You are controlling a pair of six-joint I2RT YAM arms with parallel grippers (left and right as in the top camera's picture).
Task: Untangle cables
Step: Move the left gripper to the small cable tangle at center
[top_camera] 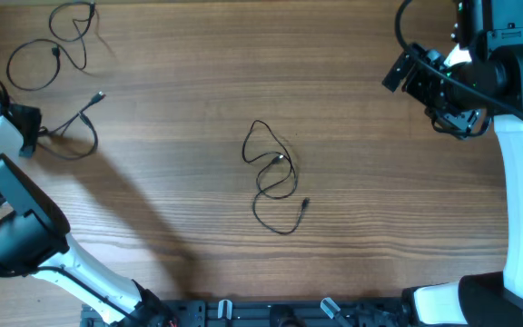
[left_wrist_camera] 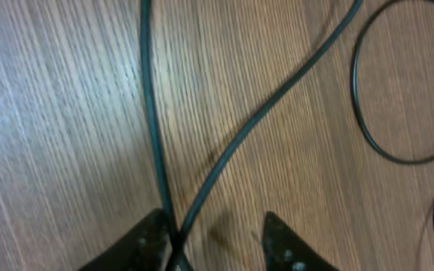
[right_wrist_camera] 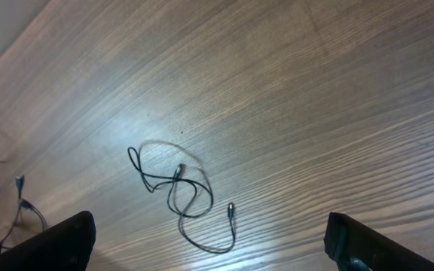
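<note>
Three thin black cables lie apart on the wooden table. One loops at the far left corner [top_camera: 53, 45]. One lies at the left [top_camera: 78, 127], right by my left gripper [top_camera: 28, 136]. In the left wrist view two of its strands [left_wrist_camera: 153, 113] cross just inside the left finger; my left gripper [left_wrist_camera: 217, 245] is open and low over the wood. The third cable [top_camera: 275, 177] lies loosely looped at the table's centre and also shows in the right wrist view [right_wrist_camera: 183, 196]. My right gripper [top_camera: 407, 73] is wide open and empty [right_wrist_camera: 211, 222], high at the far right.
Another thin black loop [left_wrist_camera: 371, 113] curves at the right of the left wrist view. Plug ends of the left cables [right_wrist_camera: 19, 184] show at the left edge of the right wrist view. The arm bases stand along the front edge [top_camera: 271, 313].
</note>
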